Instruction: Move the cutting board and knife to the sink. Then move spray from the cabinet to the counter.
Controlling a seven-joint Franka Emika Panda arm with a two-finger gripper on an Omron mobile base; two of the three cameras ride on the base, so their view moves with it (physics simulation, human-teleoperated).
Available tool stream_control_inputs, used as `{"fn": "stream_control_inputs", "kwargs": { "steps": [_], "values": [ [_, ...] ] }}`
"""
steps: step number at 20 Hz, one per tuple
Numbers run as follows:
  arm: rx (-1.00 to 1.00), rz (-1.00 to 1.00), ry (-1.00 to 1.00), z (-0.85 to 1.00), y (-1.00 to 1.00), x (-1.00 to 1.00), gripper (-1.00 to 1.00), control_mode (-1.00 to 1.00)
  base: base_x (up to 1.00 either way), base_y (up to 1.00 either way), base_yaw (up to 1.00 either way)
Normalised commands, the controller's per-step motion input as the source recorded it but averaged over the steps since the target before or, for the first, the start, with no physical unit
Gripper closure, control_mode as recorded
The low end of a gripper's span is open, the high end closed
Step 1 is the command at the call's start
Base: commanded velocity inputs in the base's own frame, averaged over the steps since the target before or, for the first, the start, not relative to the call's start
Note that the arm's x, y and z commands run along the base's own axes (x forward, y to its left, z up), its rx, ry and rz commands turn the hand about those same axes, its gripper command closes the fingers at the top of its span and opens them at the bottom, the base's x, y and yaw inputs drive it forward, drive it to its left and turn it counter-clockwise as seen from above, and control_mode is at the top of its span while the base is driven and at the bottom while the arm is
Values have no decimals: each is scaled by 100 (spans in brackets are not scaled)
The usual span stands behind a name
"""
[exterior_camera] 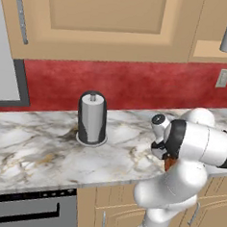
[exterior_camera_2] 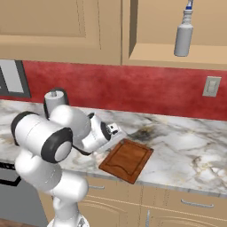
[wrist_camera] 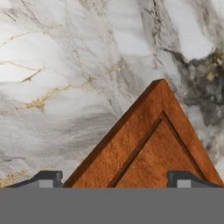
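Marble worktop, white-grey with brown and dark veins, runs under everything we see, and we take the cutting board [exterior_camera_2: 127,160] on this counter [exterior_camera_2: 186,146] as our landmark. Nearest to us, in the hand view, the gripper [wrist_camera: 115,178] hangs right over one corner of the board: its two dark finger tips [wrist_camera: 46,178] stand well apart, one on each side of that corner, with nothing between them but the wood below, so we read the pincer as spread and holding nothing. From the right base view the board lies flat at the counter's front edge, turned at an angle, its long axis running from the front edge back and away from the arm; the hand sits at the board's back corner on the arm's side. We judge that the coming move turns on this: the board lies directly beneath and ahead of the pincer, and the fingers must straddle the edge at that corner, across the thickness, rather than along the long axis. Whether they touch the wood yet we cannot tell. Behind the board, toward the arm's far side, a fat grey cylinder [exterior_camera: 92,118] with a light grey base stands upright on the counter. Farther back rises a red wall, and above the board the spray [exterior_camera_2: 183,35] stands on the ledge of the cabinet [exterior_camera_2: 168,55].
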Motion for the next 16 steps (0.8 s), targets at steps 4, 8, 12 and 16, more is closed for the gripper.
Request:
{"fn": "stream_control_inputs", "kwargs": {
  "steps": [4,8,12,16],
  "values": [
    [-5,2,0,-52,-44,-100,-100,-100,0,0,0],
    [-4,1,0,-60,-53,-100,-100,-100,0,0,0],
    [-4,0,0,-45,-41,-76,-100,-100,0,0,0],
    [0,-3,0,0,0,12,-100,-100,0,0,0]
  ]
}}
